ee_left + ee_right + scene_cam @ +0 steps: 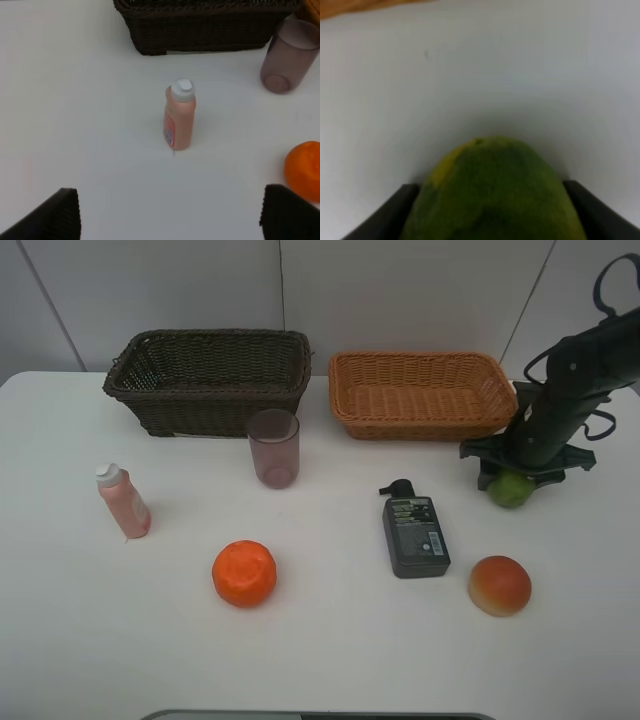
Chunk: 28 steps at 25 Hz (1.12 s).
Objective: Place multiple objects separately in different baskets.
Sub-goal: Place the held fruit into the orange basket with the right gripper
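The right gripper is clamped on the lime, one finger on each side. The lime sits low, at or just above the table.

The main risk is a slip. The lime is round and smooth and looks held only by its flanks, so a quick lift or swing could squeeze it out. It would then roll, perhaps toward the red-yellow fruit lying nearer the robot than the gripper. The orange basket is close beyond the gripper, toward its left. A carry made too low could knock the lime against the near wall.

The left gripper is open with nothing between its fingers. The pink bottle stands straight ahead of it, well apart, and the dark basket lies beyond that.

Several things are hard to read. The right wrist view cuts off the spots where the fingers meet the lime, so grip depth is unclear. From above, the gripper covers the lime's top, so I cannot tell whether it has left the table. The left arm is absent from the high view.
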Each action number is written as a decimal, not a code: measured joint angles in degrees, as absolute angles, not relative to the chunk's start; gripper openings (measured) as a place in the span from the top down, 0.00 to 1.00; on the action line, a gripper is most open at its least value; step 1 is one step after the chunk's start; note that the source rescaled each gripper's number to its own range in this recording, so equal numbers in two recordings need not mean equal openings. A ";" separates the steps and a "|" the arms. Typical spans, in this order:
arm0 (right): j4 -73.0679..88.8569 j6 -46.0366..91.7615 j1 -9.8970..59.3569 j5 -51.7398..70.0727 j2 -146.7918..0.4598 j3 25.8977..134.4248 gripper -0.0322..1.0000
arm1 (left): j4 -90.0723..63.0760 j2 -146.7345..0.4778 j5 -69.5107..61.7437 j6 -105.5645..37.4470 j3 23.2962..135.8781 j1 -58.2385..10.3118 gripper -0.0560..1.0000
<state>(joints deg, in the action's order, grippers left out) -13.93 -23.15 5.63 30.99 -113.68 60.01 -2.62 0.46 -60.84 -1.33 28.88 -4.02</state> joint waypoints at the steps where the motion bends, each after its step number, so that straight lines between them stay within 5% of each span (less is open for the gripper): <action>1: -13.93 -23.15 5.63 30.99 -113.68 60.01 0.95 | -2.62 0.46 -60.84 -1.33 28.88 -4.02 0.08; 18: -13.44 -19.47 5.69 39.41 -106.43 60.69 0.96 | -2.62 0.46 -60.84 -1.33 28.88 -4.02 0.08; 28: -9.20 -10.16 7.86 54.90 -105.18 74.57 0.96 | -2.62 0.46 -60.84 -1.33 28.88 -4.02 0.08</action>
